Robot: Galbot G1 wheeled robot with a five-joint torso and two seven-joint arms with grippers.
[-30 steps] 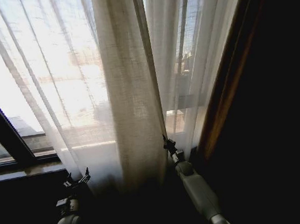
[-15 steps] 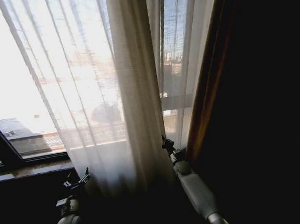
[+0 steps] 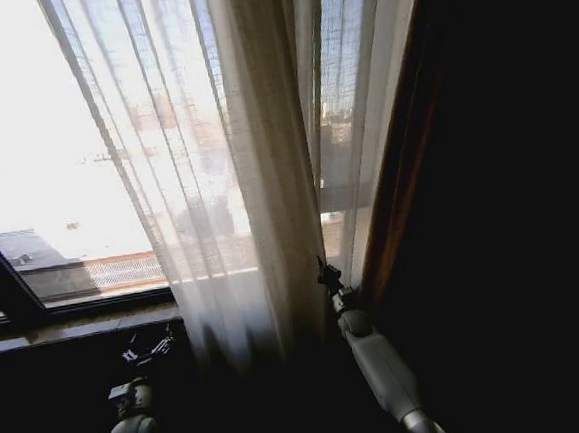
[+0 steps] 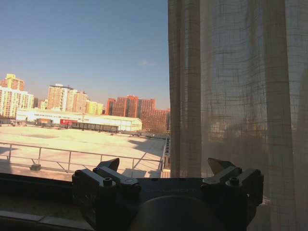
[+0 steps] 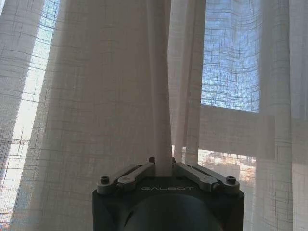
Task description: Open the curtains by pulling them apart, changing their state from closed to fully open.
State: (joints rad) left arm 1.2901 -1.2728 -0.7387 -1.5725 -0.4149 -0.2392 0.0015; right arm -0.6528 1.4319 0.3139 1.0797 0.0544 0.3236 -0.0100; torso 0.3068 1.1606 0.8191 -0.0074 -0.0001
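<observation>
The curtains (image 3: 256,179) hang as sheer white pleated fabric, bunched cream-beige at the middle and right of the window. My right gripper (image 3: 324,275) is raised at the bunch's lower right side. In the right wrist view it (image 5: 163,166) is shut on a narrow vertical fold of the curtains (image 5: 106,96). My left gripper (image 3: 149,349) sits low under the sill, left of the fabric's left edge. In the left wrist view it (image 4: 166,169) stands open, one side in front of the curtains (image 4: 231,96) and the other before bare glass.
A dark window frame bar (image 3: 4,279) slants across the lower left, with the sill (image 3: 67,324) below it. A brown wooden jamb (image 3: 396,168) and a dark wall close off the right side. Outside lie a rooftop railing (image 4: 72,156) and distant buildings.
The curtain's left edge has slid to the right and the fabric has bunched tighter, baring more glass on the left. The right gripper keeps its hold; the left arm has stayed put.
</observation>
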